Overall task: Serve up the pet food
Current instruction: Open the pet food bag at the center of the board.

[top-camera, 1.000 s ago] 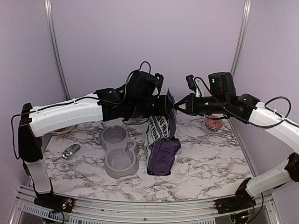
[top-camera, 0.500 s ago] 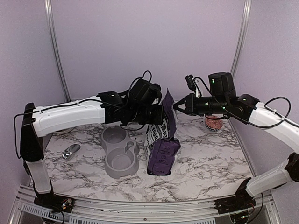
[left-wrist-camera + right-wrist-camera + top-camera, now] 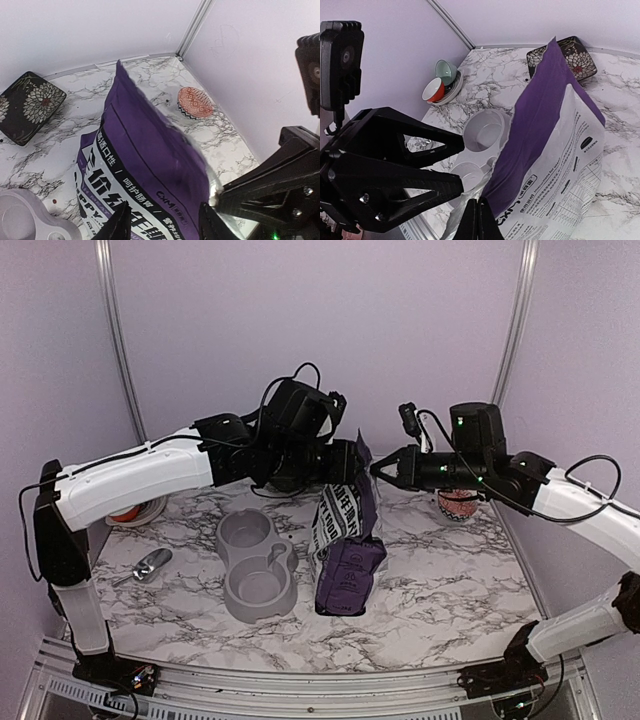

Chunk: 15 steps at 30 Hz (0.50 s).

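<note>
The purple-and-white bag [image 3: 345,530] stands on the marble table, its lower part slumped forward. My right gripper [image 3: 377,468] is shut on the torn silvery top corner of the bag [image 3: 560,145]; its jaws [image 3: 479,220] are pressed together there. My left gripper [image 3: 352,462] hovers at the other side of the bag top, open. In the left wrist view its gripper [image 3: 165,225] straddles the bag [image 3: 145,150] without touching it. The pet food itself is hidden inside the bag.
A grey double bowl [image 3: 256,562] sits left of the bag. A metal scoop [image 3: 150,565] lies near the left edge. Stacked bowls [image 3: 135,512] stand at back left, a red-patterned bowl [image 3: 457,505] at back right, and a black floral dish [image 3: 30,105] behind the bag.
My left gripper has opened and let go of the bag top, and the left arm has moved a little. The right gripper has kept its hold on the corner.
</note>
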Each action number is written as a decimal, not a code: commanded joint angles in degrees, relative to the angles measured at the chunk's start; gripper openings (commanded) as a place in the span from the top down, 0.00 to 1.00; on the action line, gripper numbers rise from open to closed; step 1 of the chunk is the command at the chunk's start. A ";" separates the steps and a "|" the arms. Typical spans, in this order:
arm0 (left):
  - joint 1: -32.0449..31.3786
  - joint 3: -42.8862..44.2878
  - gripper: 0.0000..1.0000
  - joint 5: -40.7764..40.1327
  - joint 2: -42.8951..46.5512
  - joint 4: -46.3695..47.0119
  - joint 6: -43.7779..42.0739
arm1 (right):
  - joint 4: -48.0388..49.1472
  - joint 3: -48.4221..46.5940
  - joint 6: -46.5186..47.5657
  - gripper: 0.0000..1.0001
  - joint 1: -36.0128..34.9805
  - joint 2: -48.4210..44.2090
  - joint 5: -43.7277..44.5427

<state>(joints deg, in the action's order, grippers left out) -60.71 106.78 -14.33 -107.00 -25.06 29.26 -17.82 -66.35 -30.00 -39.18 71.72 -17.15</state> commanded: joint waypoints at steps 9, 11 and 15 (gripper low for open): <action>1.51 6.64 0.51 7.92 -1.98 -3.63 -0.12 | -1.25 4.32 0.63 1.00 0.27 -1.15 -5.92; 1.60 7.81 0.51 8.21 -3.10 -4.62 -0.37 | -0.72 4.60 0.85 1.00 0.31 -1.15 -6.50; 1.57 9.56 0.51 6.80 -4.66 -5.51 -0.55 | -0.05 5.14 1.37 1.00 0.44 -1.54 -7.02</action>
<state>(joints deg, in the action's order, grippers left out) -59.51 114.21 -7.38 -109.40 -27.73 29.30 -12.75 -63.00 -29.93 -38.41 70.87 -19.57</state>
